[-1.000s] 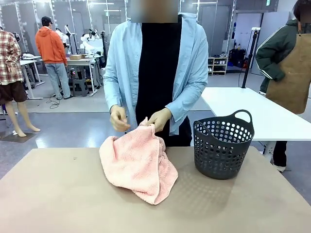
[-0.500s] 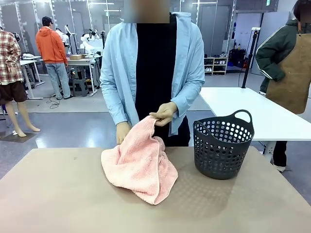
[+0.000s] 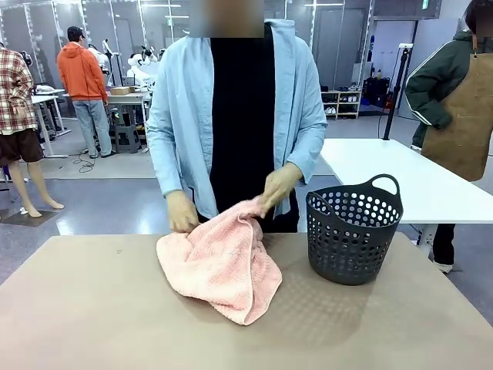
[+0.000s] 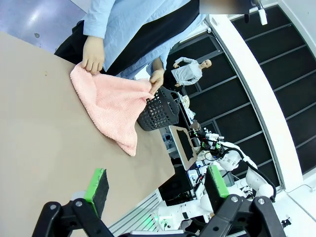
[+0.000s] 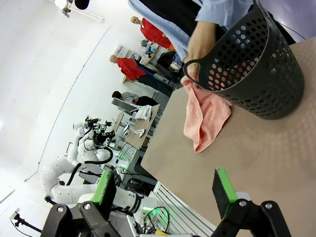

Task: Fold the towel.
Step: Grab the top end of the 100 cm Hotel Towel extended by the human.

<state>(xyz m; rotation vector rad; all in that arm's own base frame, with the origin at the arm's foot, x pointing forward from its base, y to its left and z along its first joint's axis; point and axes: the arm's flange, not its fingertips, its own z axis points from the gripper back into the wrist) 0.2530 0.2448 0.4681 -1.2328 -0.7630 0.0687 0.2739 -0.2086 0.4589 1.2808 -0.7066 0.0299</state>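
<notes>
Two hands of the person grip the towel (image 3: pixel 223 266) at its far side. The basket-side hand (image 3: pixel 279 185) lifts a bunched fold, and the outer hand (image 3: pixel 182 212) presses the opposite corner low, near the table (image 3: pixel 92 308). Below and in front of both hands the pale pink cloth lies crumpled, one point of it trailing toward the robot's side. The creases hide which edge each hand holds, and the fingertips are buried in the terry. The dark perforated basket (image 3: pixel 354 231) stands just beside the basket-side hand, apart from the towel in the front view.

In the left wrist view the left gripper (image 4: pixel 157 183) hangs over bare table with its jaws spread wide and nothing between them. The towel (image 4: pixel 111 106) lies well ahead of it, overlapping part of the basket (image 4: pixel 158 111).

In the right wrist view the right gripper (image 5: pixel 164 190) is likewise spread and empty. The basket (image 5: pixel 256 64) is cut off at the picture's edge, and its handle covers part of the basket-side hand (image 5: pixel 197 47). The towel (image 5: pixel 205 116) shows only partly beyond it.
</notes>
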